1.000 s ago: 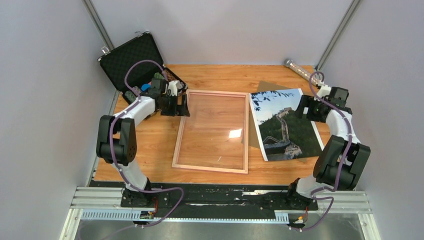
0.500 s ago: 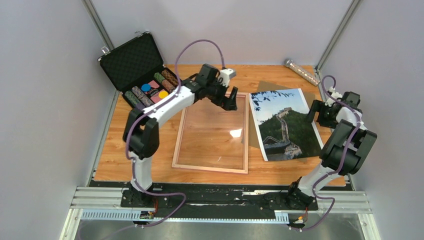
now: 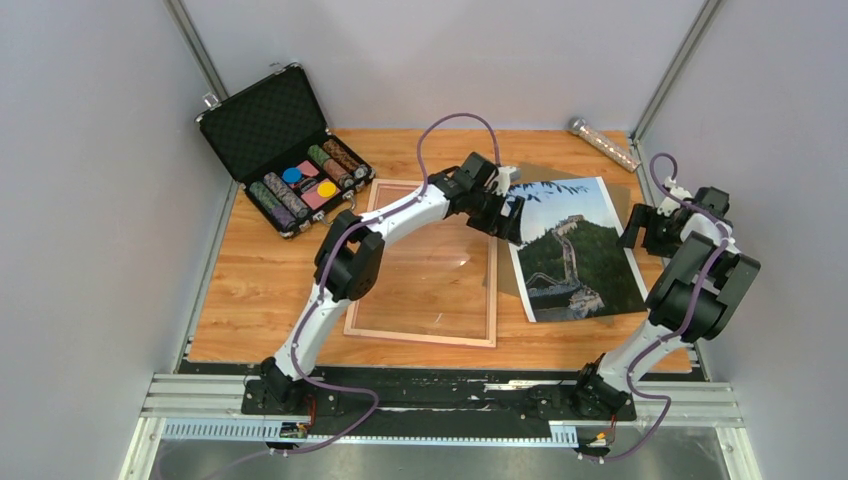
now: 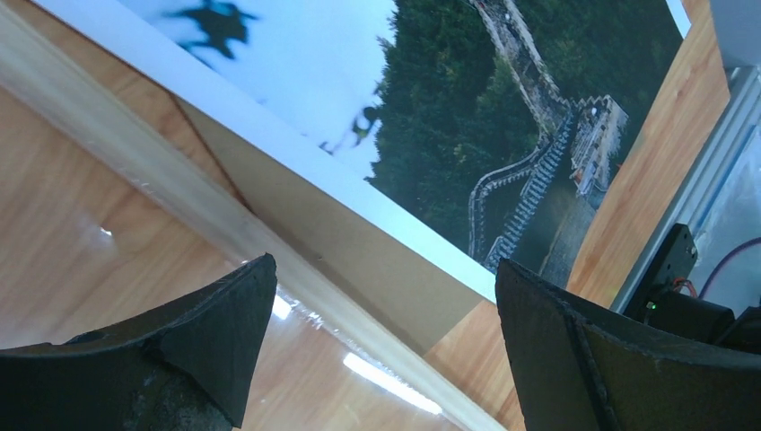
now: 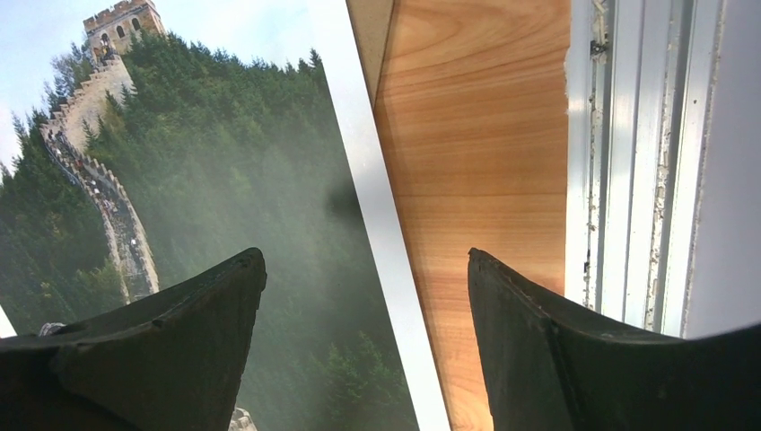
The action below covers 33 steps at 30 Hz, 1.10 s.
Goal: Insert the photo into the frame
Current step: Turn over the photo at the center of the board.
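The photo of the Great Wall lies flat at the right of the table, partly on a brown backing board. The frame lies flat at the middle, wood rails up, clear pane inside. My left gripper is open and empty, reaching over the frame's far right corner at the photo's left edge; its wrist view shows the frame rail, board and photo below. My right gripper is open and empty above the photo's right edge.
An open black case with poker chips stands at the far left. A clear glittery tube lies at the far right corner. Grey walls close in both sides; a metal rail runs along the table's right edge.
My left arm swung right from the case across the frame's far edge to the photo's left side. My right gripper moved slightly right and down over the photo's right edge.
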Tool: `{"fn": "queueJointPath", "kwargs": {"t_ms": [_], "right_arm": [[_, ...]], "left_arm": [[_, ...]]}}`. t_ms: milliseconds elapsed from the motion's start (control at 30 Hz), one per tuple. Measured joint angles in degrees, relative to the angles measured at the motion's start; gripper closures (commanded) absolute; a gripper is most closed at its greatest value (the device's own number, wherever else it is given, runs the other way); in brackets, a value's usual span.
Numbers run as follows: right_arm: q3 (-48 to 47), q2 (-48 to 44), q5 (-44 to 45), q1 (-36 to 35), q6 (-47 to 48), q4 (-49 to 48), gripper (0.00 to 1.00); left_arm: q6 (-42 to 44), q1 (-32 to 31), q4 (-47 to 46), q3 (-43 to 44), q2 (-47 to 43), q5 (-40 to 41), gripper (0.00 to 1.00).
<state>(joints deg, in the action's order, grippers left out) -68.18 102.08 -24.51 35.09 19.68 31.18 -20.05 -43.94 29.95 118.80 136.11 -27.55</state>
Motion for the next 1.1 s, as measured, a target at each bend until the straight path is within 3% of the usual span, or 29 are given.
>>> {"fn": "queueJointPath", "kwargs": {"t_ms": [367, 1100], "right_arm": [[-1.6, 3.8, -1.5, 0.1, 2.3, 1.0, 0.20], [-3.0, 6.4, -6.4, 0.2, 5.4, 3.0, 0.22]], "left_arm": [[-5.2, -2.8, -1.9, 1.6, 1.8, -1.1, 0.03], [-6.9, -5.7, -3.0, 2.0, 5.2, -0.2, 0.03]]}}
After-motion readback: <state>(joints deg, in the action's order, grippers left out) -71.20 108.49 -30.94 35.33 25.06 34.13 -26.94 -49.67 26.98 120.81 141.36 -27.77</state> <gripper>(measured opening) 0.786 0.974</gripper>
